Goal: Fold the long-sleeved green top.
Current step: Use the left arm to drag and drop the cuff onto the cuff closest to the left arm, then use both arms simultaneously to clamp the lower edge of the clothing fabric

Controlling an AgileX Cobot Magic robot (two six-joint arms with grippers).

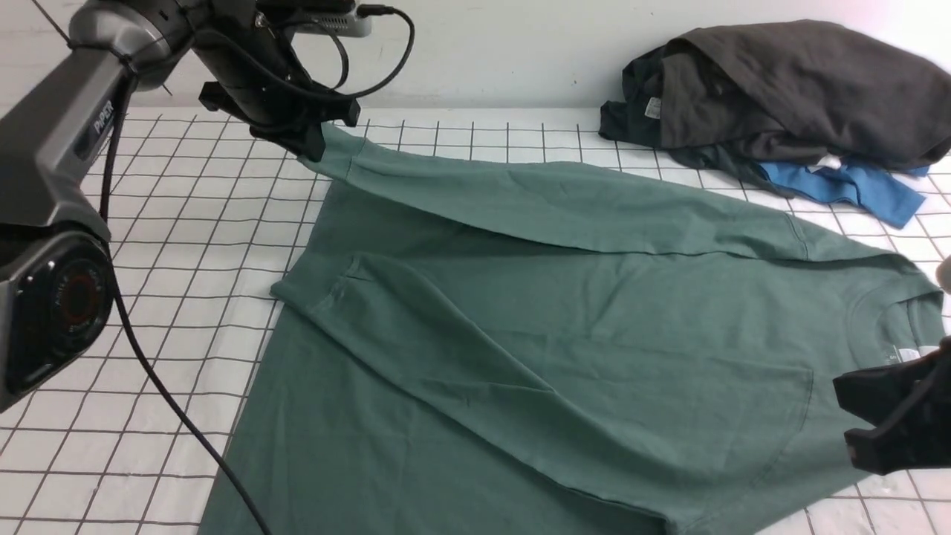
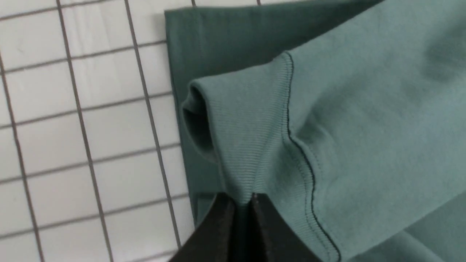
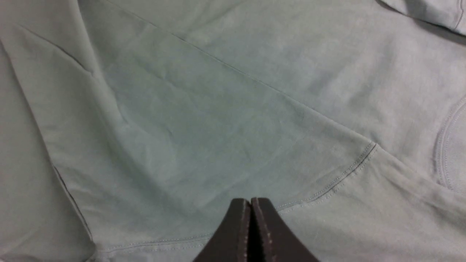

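Fingers (image 3: 238, 233) of the right gripper (image 3: 250, 199) are pressed together, holding nothing, over the shoulder of the green long-sleeved top (image 1: 565, 334). It lies spread across the bench (image 1: 186, 223), collar toward the right edge. Farther back, the left gripper (image 2: 243, 197) pinches the ribbed cuff (image 2: 247, 138) of the sleeve (image 1: 565, 200), which stretches along the far edge. The body lies nearward of the cuff, so the fold is probably the left arm's.

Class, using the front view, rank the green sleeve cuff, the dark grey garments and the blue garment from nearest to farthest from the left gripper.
1. The sleeve cuff: pinched in the left gripper, far left.
2. The dark grey garments: heaped at the far right.
3. The blue garment: peeking out beneath them, farther right.
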